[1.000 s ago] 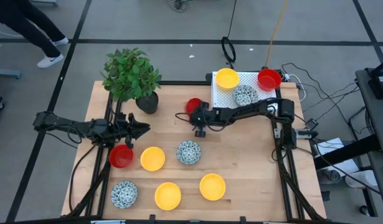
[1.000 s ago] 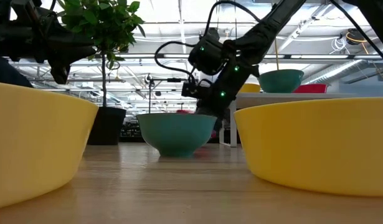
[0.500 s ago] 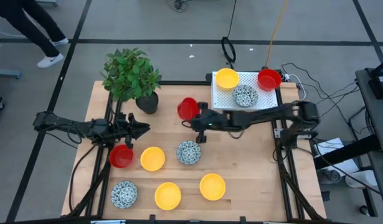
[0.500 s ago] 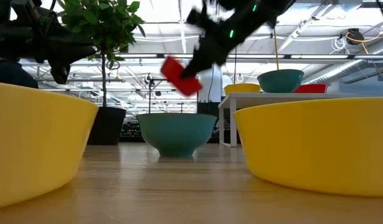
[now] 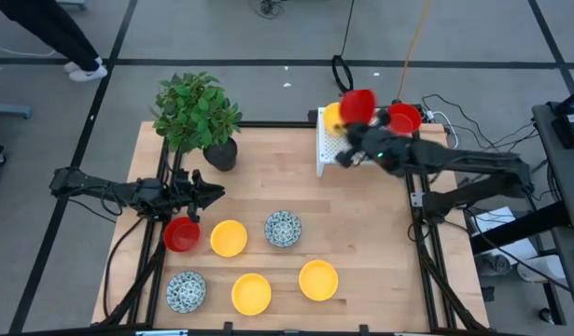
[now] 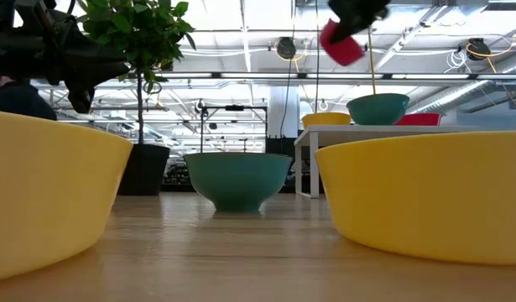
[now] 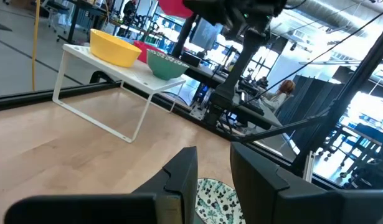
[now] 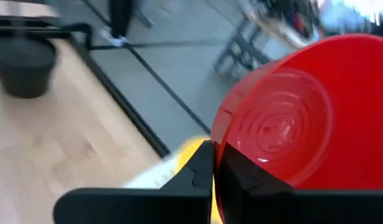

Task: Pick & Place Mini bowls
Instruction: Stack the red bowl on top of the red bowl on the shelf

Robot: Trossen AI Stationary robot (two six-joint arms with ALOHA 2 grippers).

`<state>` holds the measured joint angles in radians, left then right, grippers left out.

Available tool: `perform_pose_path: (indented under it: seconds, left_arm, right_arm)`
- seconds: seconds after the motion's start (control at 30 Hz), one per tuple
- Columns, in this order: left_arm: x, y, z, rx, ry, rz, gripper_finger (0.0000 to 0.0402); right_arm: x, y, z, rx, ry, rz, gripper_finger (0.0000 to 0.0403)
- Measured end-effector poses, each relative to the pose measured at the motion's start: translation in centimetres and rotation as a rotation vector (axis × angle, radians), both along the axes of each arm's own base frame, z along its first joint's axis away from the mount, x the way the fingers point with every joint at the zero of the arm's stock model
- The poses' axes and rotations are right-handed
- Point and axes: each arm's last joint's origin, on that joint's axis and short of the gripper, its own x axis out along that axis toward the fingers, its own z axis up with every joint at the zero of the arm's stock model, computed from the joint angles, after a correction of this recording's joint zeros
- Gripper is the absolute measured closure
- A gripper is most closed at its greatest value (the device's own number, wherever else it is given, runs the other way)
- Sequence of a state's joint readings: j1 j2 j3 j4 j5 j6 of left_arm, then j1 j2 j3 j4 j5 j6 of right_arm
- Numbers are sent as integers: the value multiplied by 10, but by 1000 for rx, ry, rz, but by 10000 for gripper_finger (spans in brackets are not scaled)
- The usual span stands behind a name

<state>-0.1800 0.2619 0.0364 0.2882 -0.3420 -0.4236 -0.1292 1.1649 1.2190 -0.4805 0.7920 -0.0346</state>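
Observation:
My right gripper (image 5: 355,119) is shut on a red mini bowl (image 5: 358,105) and holds it high above the white perforated rack (image 5: 391,149) at the table's far right. On the rack stand a yellow bowl (image 7: 116,48), a speckled bowl (image 7: 166,64) and a red one (image 5: 404,119). On the table's near half rest a red bowl (image 5: 181,233), three yellow ones (image 5: 229,238) (image 5: 251,293) (image 5: 318,280) and two speckled ones (image 5: 283,228) (image 5: 186,291). My left gripper (image 5: 212,194) waits open at the left, above the table's red bowl. My right gripper pinches the red bowl at its rim (image 8: 217,146), one finger (image 8: 247,180) lying on the outer wall and the other at the rim's inner side. The bowl is lifted clear and tipped on its side, its ringed base (image 8: 272,127) turned toward the wrist camera.
A leafy plant in a dark pot (image 5: 220,154) stands at the table's far left. Bare wood lies between the pot and the rack. Cables run past the table's far right corner, and a person's legs (image 5: 44,37) cross the floor beyond the far left corner.
My right gripper has lifted the red bowl off the table beside the plant pot, tipped it over and swung it up and toward the far right edge, above the rack. The other bowls have stayed where they were.

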Motion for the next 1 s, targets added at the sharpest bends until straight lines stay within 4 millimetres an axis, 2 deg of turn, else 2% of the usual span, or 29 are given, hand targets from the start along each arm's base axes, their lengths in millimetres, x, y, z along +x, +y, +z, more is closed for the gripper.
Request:
perform_pose_path:
  seconds: [0.2,0.33,0.5,0.67,0.87,1.0]
  left_arm:
    - [0,0,0,0,0,0,304]
    - [0,0,0,-1,-1,0,304]
    - [0,0,0,0,0,0,304]
    - [0,0,0,0,0,0,304]
    - [0,0,0,-1,-1,0,304]
    - [0,0,0,0,0,0,304]
  right_arm:
    - [-45,-16,5,124,-61,-189,402]
    - [-64,-27,0,199,-32,-288,403]
    - [-85,-47,-15,402,10,-431,403]
    - [-93,-66,-20,444,43,-508,403]
    - [-93,-90,-27,429,115,-554,403]
    - [-90,-107,-40,493,169,-564,403]
